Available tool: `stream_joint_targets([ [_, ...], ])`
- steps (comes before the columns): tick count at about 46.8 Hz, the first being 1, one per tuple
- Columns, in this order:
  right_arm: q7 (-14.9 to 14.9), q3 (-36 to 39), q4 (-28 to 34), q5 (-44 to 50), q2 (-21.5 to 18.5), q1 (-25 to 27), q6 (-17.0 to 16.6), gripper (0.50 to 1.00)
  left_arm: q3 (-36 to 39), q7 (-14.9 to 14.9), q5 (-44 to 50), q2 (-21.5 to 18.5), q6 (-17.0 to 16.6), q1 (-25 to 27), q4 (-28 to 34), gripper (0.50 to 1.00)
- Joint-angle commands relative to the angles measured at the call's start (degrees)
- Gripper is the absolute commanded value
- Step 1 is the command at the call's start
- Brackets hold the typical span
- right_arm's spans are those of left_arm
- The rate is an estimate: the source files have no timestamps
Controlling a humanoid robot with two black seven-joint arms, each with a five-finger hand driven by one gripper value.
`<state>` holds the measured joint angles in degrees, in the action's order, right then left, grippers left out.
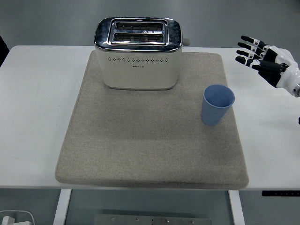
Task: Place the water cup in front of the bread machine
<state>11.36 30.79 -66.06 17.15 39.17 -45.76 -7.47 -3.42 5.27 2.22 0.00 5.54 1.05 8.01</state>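
On the grey mat covering the white surface, the head view shows the blue water cup standing upright near the mat's right edge, off to the right of the bread machine and not yet in front of it. At the right edge the right hand hovers with fingers spread wide, holding nothing (well apart from the cup). A good grasp would likely wrap the cup's side, keeping it upright while shifting left.
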Motion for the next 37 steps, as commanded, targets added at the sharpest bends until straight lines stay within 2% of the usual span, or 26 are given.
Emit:
stream_joint_targets([
  [1,0.59,-0.9,-0.65,0.86,1.25,0.06,0.0,0.928,0.0,0.0,0.06,0.0,0.0,0.0,-0.01,1.0],
  [11,1.82,-3.45,-4.25,1.22,5.47,-0.03,-0.18,0.928,0.0,0.0,-0.03,0.0,0.0,0.0,0.08,1.0],
  [16,3.58,-4.94,-6.54,4.2,7.76,-0.12,-0.71,0.928,0.0,0.0,-0.03,0.0,0.0,0.0,-0.01,1.0],
  [33,6.74,-8.64,-10.41,14.04,11.19,1.03,-0.71,0.928,0.08,0.0,0.06,0.0,0.0,0.0,-0.01,1.0],
  [37,8.5,-8.81,-10.76,15.89,11.89,2.17,-0.71,0.928,0.0,0.0,-0.03,0.0,0.0,0.0,-0.01,1.0],
])
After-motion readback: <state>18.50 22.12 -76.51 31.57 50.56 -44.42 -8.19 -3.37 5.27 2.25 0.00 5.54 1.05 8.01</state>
